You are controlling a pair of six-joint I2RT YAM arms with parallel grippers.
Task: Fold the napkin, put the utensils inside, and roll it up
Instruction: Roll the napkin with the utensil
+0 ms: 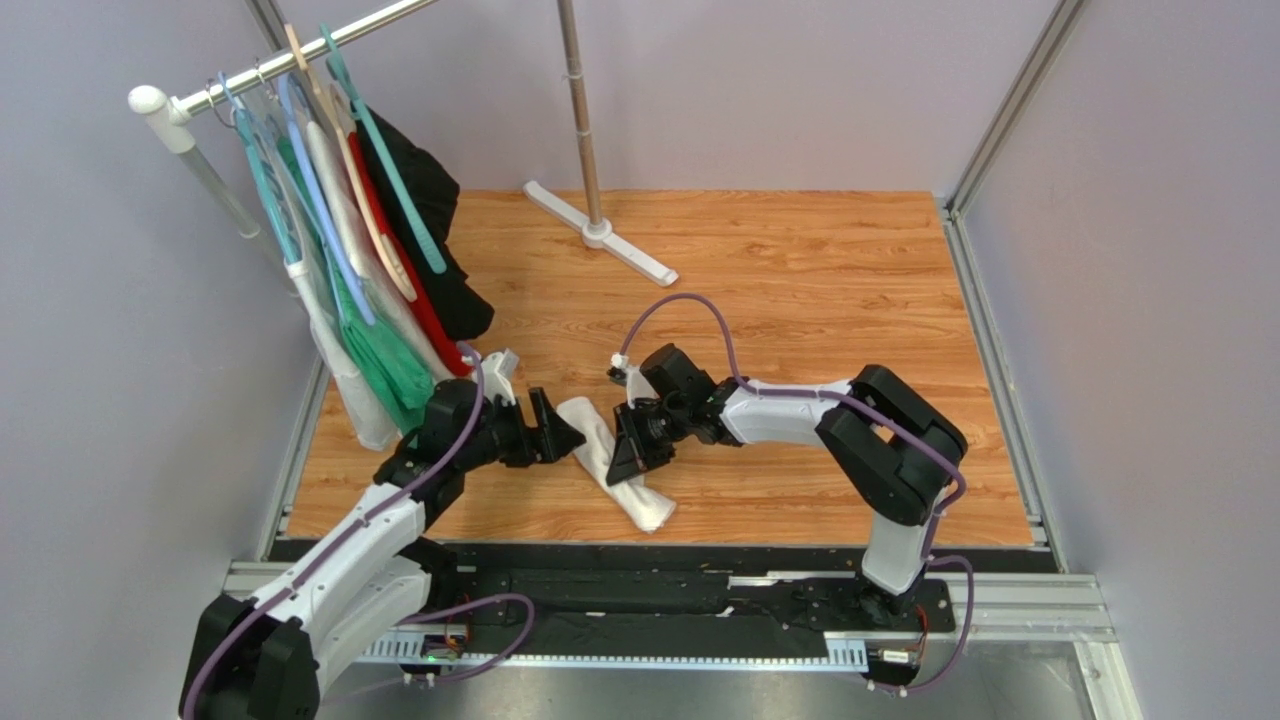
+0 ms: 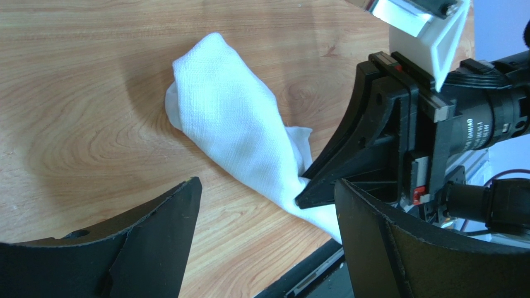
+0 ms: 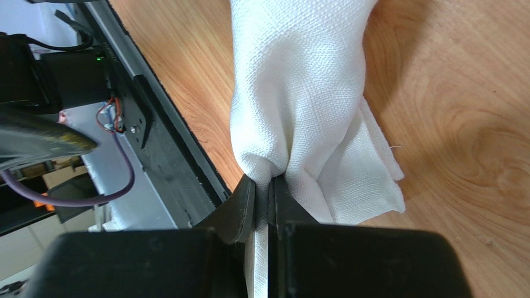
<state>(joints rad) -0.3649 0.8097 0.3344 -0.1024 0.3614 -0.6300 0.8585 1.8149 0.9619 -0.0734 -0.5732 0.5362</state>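
1. The napkin (image 1: pixel 619 468) (image 2: pixel 236 133) (image 3: pixel 297 87) is bunched into a long white roll. It lies on the wooden tabletop (image 1: pixel 812 300) toward its 7 o'clock part, close to the near edge.
2. Seen from above, the roll runs from 11 o'clock to 5 o'clock. The right wrist view shows its coarse weave, with looser flaps spilling flat at 4 o'clock of the roll.
3. The right tool (image 1: pixel 637 450) (image 2: pixel 310 194) (image 3: pixel 269 186) reaches in from 3 o'clock. It is clenched on the napkin, with a fold of cloth pinched between its two black fingers, which stand almost together.
4. In the left wrist view that pinch sits on the roll's nearer half. The far end lies free on the wood.
5. The left tool (image 1: pixel 562 435) (image 2: pixel 267 189) comes from 9 o'clock and is released, its fingers spread wide. It sits just beside the roll's 11 o'clock end, holding nothing. Whether it touches the cloth cannot be told.
6. A purple cable (image 1: pixel 694 305) arches over the right arm.
7. At 10 o'clock of the tabletop a garment rail (image 1: pixel 301 53) carries hangers with a green cloth (image 1: pixel 388 368), a black garment (image 1: pixel 431 210) and other pieces.
8. At 12 o'clock a metal pole stands on a white foot (image 1: pixel 604 234).
9. A black mounting strip (image 1: pixel 676 593) along the 6 o'clock edge holds both arm bases.
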